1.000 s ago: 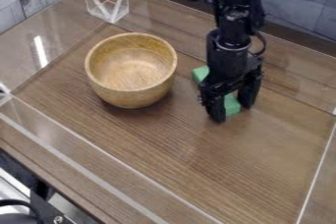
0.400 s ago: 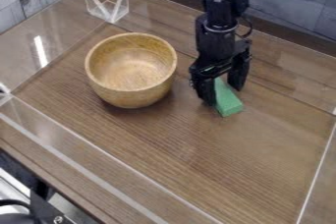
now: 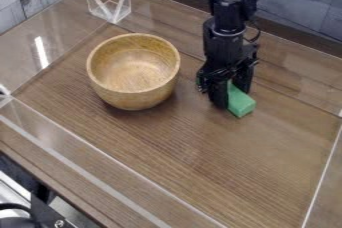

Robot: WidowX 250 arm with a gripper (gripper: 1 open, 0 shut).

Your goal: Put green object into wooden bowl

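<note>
1. the wooden bowl (image 3: 134, 69) stands on the left part of the counter (image 3: 201, 162), upright and empty, round and light tan with thick walls and visible grain. it is the drop target and sits well clear of the arm.
2. the gripper (image 3: 225, 92) points straight down just right of the bowl, its jaws drawn together. i judge they have closed around the block, with green showing on both sides; whether they truly pinch it i cannot tell.
3. the green object (image 3: 241, 101) lies flat on the counter at the jaws' lower right, a small bright green matte block, most of it sticking out past the fingers.
4. to do this step well: confirm the hold before lifting; if the block stays down, reopen and centre the jaws across its short sides.
5. lift high enough to clear the bowl's rim, carry left over the middle, then release low so the light block does not bounce out.
</note>
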